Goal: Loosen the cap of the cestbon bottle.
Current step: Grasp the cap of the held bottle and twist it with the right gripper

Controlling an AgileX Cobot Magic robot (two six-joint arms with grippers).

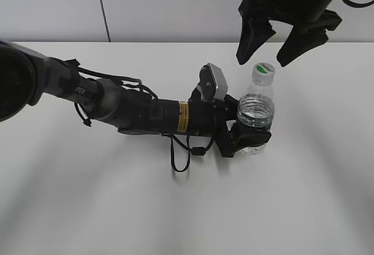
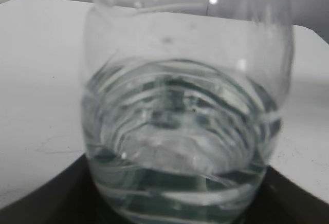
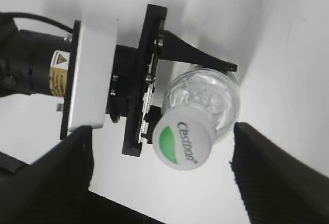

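The cestbon bottle (image 1: 256, 110) stands upright on the white table, clear with water inside. Its white cap (image 1: 264, 72) has a green patch and lettering; it also shows in the right wrist view (image 3: 181, 141). My left gripper (image 1: 250, 135) is shut on the bottle's lower body. The left wrist view is filled by the bottle (image 2: 185, 126), with dark jaw parts at the bottom corners. My right gripper (image 1: 267, 60) hangs open just above the cap, one finger on each side, touching nothing. Its fingers frame the cap in the right wrist view (image 3: 159, 162).
The white table (image 1: 87, 208) spreads all round the bottle. The left arm (image 1: 128, 112) lies low across the table from the left, with a loose cable loop (image 1: 184, 158) below it. A pale wall stands behind.
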